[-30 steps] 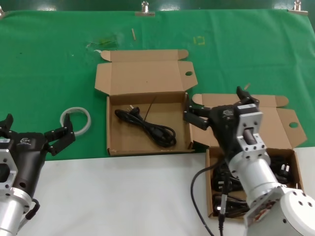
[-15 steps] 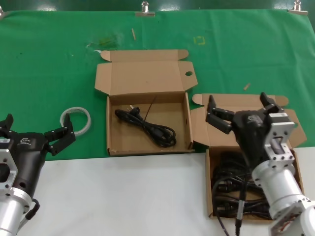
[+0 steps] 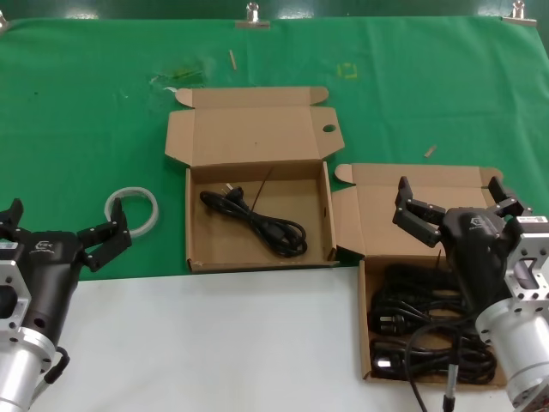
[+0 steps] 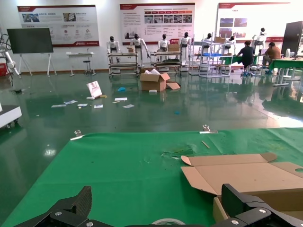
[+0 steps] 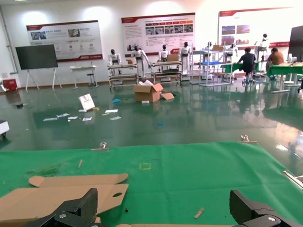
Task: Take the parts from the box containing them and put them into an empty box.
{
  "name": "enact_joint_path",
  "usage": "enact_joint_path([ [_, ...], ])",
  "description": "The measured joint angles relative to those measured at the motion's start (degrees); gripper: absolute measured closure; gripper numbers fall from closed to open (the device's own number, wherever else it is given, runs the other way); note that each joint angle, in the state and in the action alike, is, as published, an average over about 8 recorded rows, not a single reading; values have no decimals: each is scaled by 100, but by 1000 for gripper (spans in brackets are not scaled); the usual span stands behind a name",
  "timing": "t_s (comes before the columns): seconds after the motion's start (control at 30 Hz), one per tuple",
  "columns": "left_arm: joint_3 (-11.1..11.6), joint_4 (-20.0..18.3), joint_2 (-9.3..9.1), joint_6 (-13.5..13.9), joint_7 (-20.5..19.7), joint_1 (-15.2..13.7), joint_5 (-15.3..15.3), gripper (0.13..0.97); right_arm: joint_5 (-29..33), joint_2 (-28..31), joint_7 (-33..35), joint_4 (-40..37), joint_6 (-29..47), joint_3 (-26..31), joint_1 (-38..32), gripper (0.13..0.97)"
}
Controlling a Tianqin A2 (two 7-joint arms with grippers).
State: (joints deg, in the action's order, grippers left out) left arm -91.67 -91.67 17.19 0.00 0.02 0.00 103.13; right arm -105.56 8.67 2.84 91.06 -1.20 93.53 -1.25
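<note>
Two shallow brown mailer boxes stand open. The right box (image 3: 429, 184) holds several coiled black power cords (image 3: 420, 322). The middle box (image 3: 249, 142) holds one black cord (image 3: 257, 221). My right gripper (image 3: 455, 206) is open and empty, above the right box's far edge and lid. Its fingertips (image 5: 78, 208) frame the green cloth in the right wrist view. My left gripper (image 3: 60, 225) is open and empty at the near left, beside the white tape ring (image 3: 133, 209). Its fingertips (image 4: 241, 203) show in the left wrist view.
Green cloth (image 3: 86, 103) covers the far table; a white surface (image 3: 214, 343) lies near me. Small wood scraps (image 3: 430, 151) lie on the cloth. The middle box's lid (image 4: 246, 175) shows in the left wrist view, and also in the right wrist view (image 5: 61, 191).
My right gripper has moved right and back, from between the two boxes to over the right box's far edge, uncovering the cords. The left arm has not moved.
</note>
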Motion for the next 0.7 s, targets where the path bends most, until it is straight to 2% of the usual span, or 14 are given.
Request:
enact_joint_path([
  [0.7, 0, 0, 0, 0, -3, 0, 0, 132, 60, 0, -69, 15, 29, -45, 31, 129],
])
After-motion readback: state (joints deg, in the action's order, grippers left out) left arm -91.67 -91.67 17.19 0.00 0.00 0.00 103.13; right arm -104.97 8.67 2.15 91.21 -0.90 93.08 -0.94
